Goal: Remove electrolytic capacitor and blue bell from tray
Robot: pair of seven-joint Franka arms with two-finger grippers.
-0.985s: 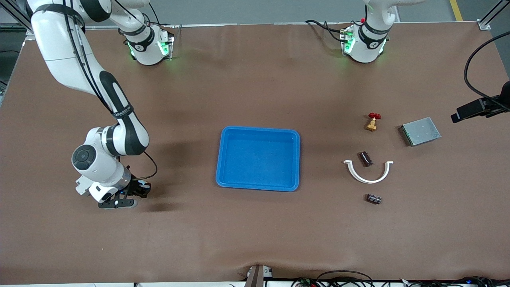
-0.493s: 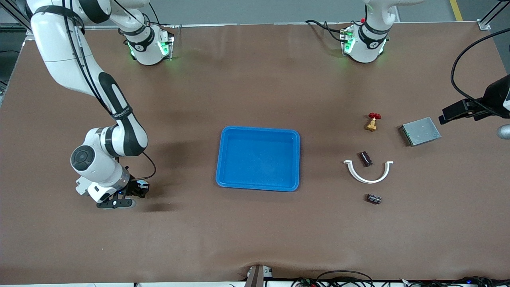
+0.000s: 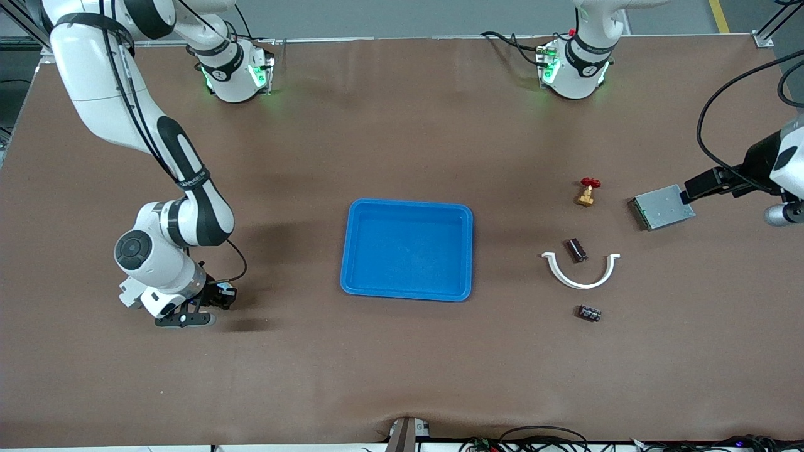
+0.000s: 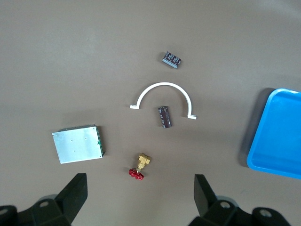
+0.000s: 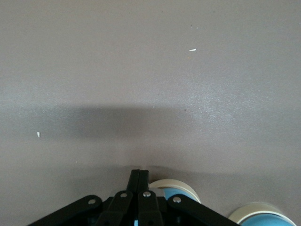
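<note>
Two small dark cylinders are lying on their sides on the brown table, toward the left arm's end, and either could be the capacitor. The farther capacitor [image 3: 576,250] [image 4: 164,116], dark brown with a slight sheen, is resting inside the curve of a white arc [image 3: 581,278] [image 4: 162,87], apart from it. The nearer capacitor [image 3: 589,312] [image 4: 172,59], black with pale markings on its sleeve, is sitting just outside the arc's curve, closer to the front camera and lying crosswise to the other one. Both are lying well apart from the blue tray [image 3: 408,203] [image 4: 256,141], which is sitting empty mid-table.
</note>
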